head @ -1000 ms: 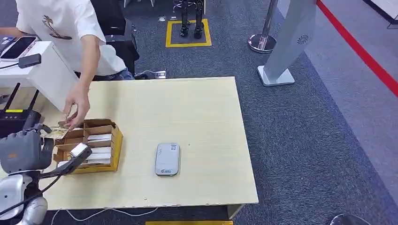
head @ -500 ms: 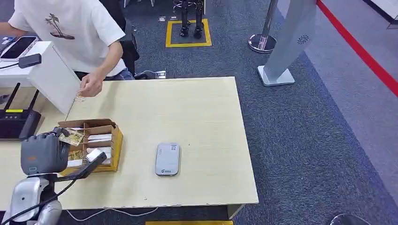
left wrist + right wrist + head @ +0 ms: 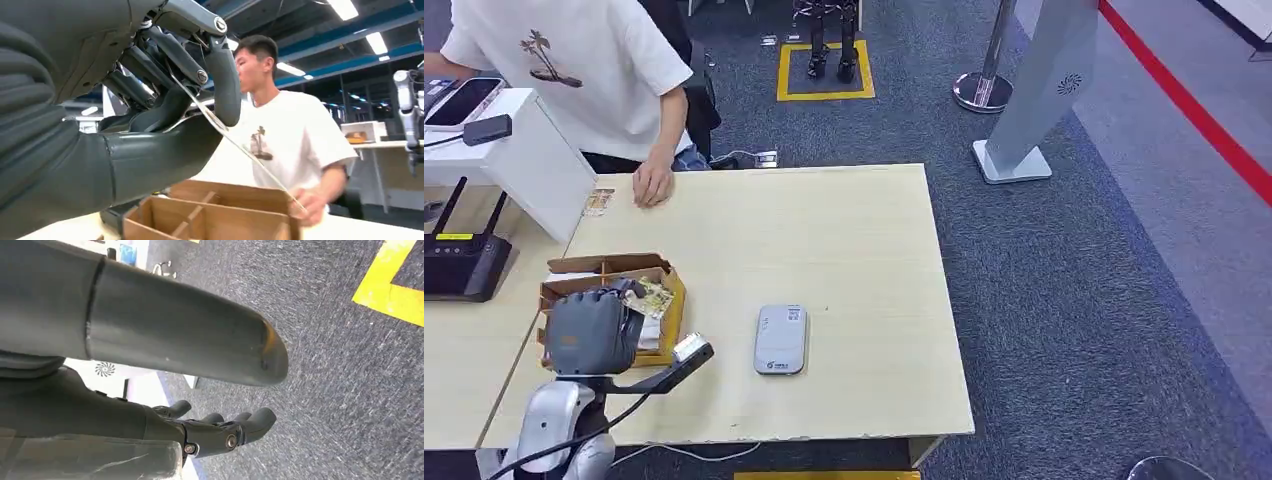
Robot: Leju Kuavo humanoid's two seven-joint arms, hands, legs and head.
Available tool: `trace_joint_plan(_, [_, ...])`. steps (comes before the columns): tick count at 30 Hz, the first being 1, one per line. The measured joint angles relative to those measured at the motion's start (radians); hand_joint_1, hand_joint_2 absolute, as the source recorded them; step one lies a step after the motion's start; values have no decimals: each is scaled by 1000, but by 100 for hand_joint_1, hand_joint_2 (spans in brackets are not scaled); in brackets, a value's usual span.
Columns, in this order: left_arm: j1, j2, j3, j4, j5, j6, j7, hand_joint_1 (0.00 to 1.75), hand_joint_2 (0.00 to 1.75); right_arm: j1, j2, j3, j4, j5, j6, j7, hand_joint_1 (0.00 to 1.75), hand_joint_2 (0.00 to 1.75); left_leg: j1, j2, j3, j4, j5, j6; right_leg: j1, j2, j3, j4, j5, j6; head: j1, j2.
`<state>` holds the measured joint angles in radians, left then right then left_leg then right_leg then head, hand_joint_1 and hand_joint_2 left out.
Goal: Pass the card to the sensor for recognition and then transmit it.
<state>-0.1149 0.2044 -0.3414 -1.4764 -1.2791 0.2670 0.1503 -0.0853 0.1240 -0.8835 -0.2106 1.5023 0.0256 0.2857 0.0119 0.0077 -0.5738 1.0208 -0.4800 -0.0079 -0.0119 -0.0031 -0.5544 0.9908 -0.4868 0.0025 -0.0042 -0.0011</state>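
Note:
My left hand [image 3: 592,330] hovers over the cardboard box [image 3: 614,268] at the table's left side and pinches a patterned card [image 3: 653,297] between thumb and finger. In the left wrist view the card [image 3: 240,145] shows edge-on as a thin strip slanting out from the thumb [image 3: 150,155] over the box [image 3: 220,212]. The grey sensor device [image 3: 781,340] lies flat on the table, a short way to the right of the hand. My right hand [image 3: 220,432] hangs over the carpet, fingers loosely apart and holding nothing.
A person in a white shirt [image 3: 574,70] sits at the table's far left corner, one hand [image 3: 652,187] resting on the table beside another card [image 3: 598,202]. A black router [image 3: 459,262] and a white box [image 3: 524,160] sit at the left. A bare stretch of wooden table [image 3: 844,250] lies right of the sensor.
My left hand has moved to the right over the box with the card. The person's hand has drawn back from the box to the table's far edge, where another card now lies.

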Motion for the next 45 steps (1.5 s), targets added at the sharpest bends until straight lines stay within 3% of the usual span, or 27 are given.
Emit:
trace_joint_plan(15, [-46,-107,-79,145,22,29,8,175,175,-4,2,23,0,16,2,3,0,0,0,0,0,0,0,0,0,0,0,0,0,0,0,0])
trace_joint_plan(25, [-48,-194,-83,283,69,92,-11,175,175,-17,2,38,1,17,12,7,0,0,0,0,0,0,0,0,0,0,0,0,0,0,0,0])
trace_joint_plan(45, [-52,-271,-112,371,133,107,-56,175,175,-26,2,63,2,25,18,11,0,0,-1,0,0,0,0,0,0,0,0,0,0,0,0,0])
